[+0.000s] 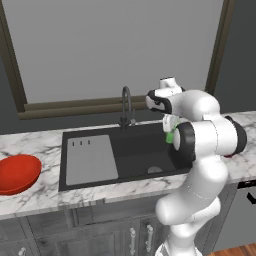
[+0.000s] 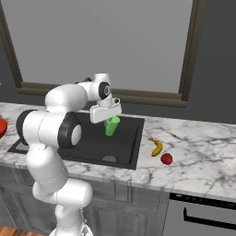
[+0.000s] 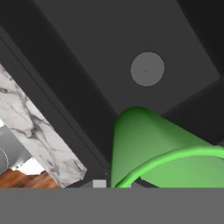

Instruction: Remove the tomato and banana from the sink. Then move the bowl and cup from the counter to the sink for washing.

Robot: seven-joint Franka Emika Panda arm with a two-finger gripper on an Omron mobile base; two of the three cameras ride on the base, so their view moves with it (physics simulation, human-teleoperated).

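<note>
Above the sink [image 2: 131, 138], gripper [image 2: 109, 116] clenched on the cup [image 2: 111, 126], hanging over the basin near the drain [image 3: 147, 68]. Tomato [image 2: 167, 158] and banana [image 2: 157, 146] already out on the counter [image 2: 203, 152]. Next: lower, release, then fetch the bowl [image 1: 17, 172].

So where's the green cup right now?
The cup is held in the hand above the black sink, in mid-frame of the right base view, left of the banana and tomato.

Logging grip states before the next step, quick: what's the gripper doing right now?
Gripper: closed, holding the cup above the sink.
</note>
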